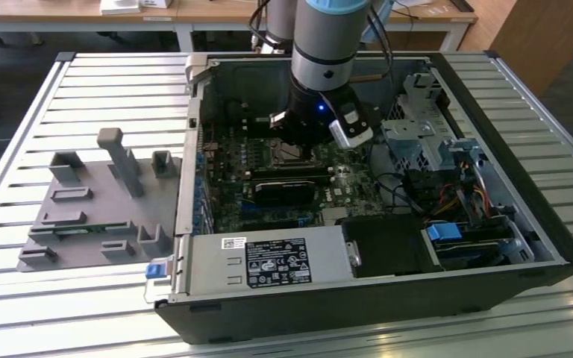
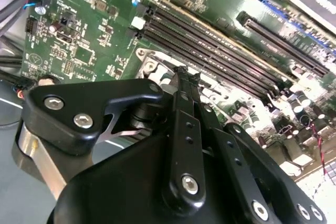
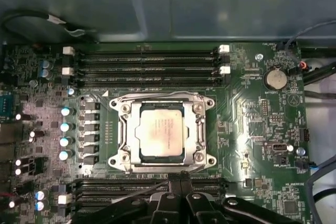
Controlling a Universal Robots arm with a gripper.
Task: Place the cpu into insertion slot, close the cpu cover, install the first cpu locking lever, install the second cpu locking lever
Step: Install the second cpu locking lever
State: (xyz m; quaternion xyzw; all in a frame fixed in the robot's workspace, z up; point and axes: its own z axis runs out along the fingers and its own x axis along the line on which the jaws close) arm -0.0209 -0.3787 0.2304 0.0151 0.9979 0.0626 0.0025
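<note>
My cpu (image 3: 161,135) sits in the insertion slot (image 3: 202,129) with the cpu cover (image 3: 137,129) down — so I judge lever 1 is next. My claw (image 3: 180,178), fingers together and empty, must hook it precisely.

In the exterior view the arm hides part of the insertion slot (image 1: 289,153); in both wrist views the gripper's (image 3: 181,178) body is cut off by the frame edge.

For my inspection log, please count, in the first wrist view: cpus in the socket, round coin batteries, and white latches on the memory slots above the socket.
cpu: 1
coin battery: 1
white latches: 4
Total: 6
</note>
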